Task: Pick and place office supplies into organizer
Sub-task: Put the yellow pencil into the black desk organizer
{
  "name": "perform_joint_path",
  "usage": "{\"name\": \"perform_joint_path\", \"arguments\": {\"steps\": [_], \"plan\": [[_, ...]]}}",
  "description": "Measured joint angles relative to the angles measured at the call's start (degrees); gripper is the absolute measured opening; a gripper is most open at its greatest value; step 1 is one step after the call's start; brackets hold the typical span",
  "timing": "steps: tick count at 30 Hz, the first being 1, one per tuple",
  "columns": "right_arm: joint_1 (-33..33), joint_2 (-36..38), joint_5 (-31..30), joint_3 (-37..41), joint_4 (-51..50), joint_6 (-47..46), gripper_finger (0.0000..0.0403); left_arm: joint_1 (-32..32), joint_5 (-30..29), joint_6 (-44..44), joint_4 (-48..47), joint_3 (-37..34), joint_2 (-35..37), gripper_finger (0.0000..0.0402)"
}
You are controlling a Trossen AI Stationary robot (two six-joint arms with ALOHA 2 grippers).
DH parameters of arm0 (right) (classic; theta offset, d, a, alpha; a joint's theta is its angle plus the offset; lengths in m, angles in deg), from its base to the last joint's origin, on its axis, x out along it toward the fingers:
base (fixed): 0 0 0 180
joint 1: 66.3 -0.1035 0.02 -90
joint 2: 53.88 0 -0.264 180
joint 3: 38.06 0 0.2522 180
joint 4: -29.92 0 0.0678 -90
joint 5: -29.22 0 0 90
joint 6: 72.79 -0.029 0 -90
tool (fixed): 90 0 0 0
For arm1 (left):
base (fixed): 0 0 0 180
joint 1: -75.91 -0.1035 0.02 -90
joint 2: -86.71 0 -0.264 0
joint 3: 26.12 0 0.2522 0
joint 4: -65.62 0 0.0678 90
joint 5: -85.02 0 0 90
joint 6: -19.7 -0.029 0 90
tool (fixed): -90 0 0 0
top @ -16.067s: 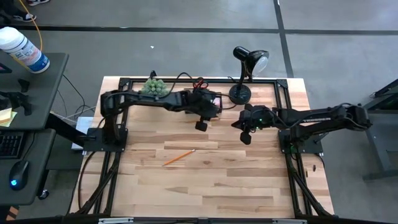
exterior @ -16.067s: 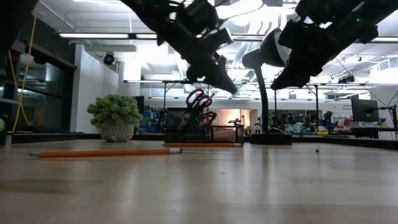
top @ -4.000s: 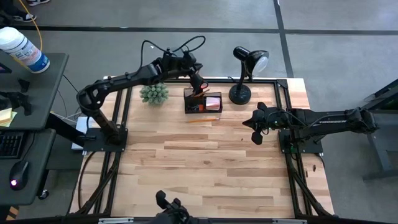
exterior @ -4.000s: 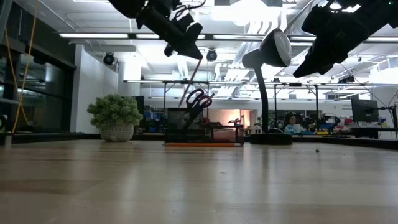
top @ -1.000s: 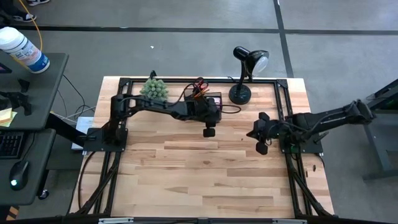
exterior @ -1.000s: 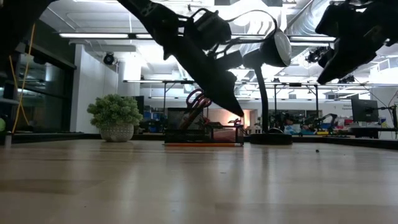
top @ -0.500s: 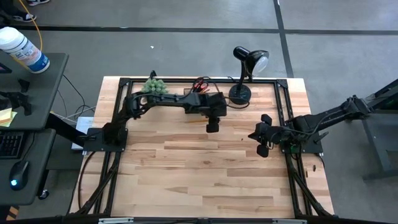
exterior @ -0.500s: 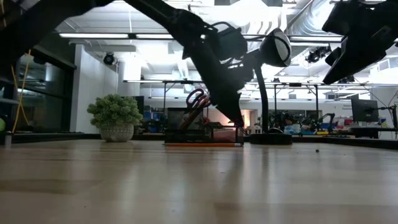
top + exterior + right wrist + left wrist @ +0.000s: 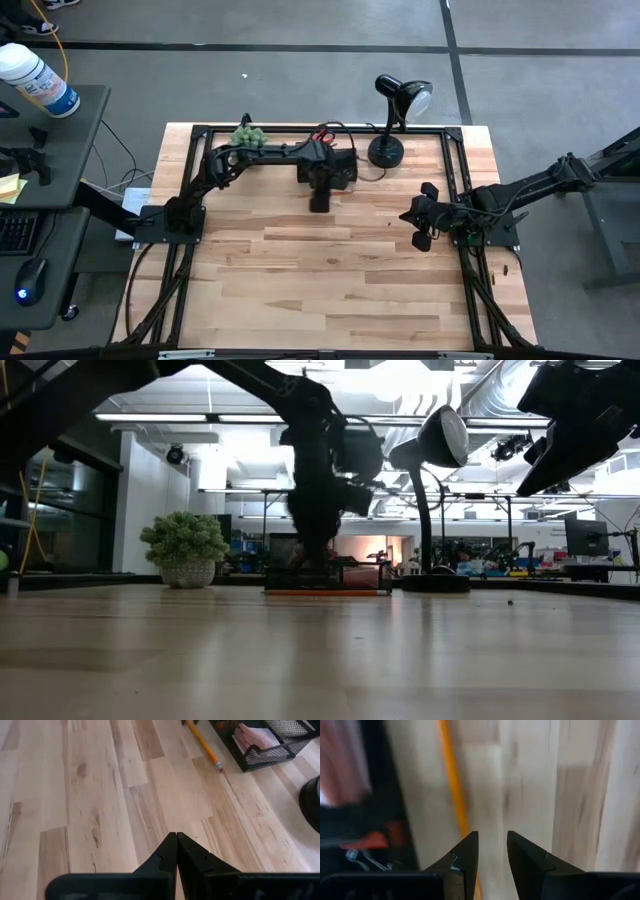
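The left hand (image 9: 491,851) hangs close above the table (image 9: 340,280) near the middle of its far edge, fingers (image 9: 465,857) parted by a narrow gap with nothing between them; it points down at the bare wood just in front of the organizer (image 9: 337,168); directly under and slightly to one side of that gap lies an orange pencil (image 9: 456,795), flat on the table, its long axis running along the organizer's near wall and roughly parallel to the far edge; in the left wrist view the pencil passes beneath one fingertip rather than centred between the two, so the hand likely needs a small sideways shift before it can straddle the shaft across its width; the organizer sits touching or just beside the pencil on the far side, with the pink sticky-note pad (image 9: 255,735) already in its lower tray; the black desk lamp (image 9: 392,120) stands by the far right corner and the green plant (image 9: 246,137) toward the far left; the right hand (image 9: 176,851), fingers pressed together and empty, waits well apart near the right edge, aimed across the table at the pencil's eraser end (image 9: 219,768); the left arm is plainly the nearer one for this pick.
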Motion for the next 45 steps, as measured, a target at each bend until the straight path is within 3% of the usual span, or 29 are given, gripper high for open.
{"name": "perform_joint_path", "arguments": {"steps": [8,15,20,33,45], "plan": [[0.00,0.02,-0.66,0.00,-0.05,0.03,0.0005,1.43,-4.81,-1.13,2.61,-9.96,10.07,0.0089],[0.02,0.00,-2.22,-0.02,-0.29,0.65,0.0002,-0.60,-3.34,-0.36,19.97,-27.91,22.49,0.0089],[0.04,0.01,-2.18,-0.02,0.00,1.40,0.0004,-1.37,-0.03,2.45,30.33,-37.82,25.45,0.0089],[0.04,0.00,-2.13,0.00,1.40,-0.11,0.0003,-0.58,-7.96,3.34,30.23,-43.89,25.40,0.0089],[0.04,0.00,-2.23,0.00,1.40,-0.53,0.0001,-1.25,-7.17,6.87,30.70,-43.89,25.40,0.0089]]}}
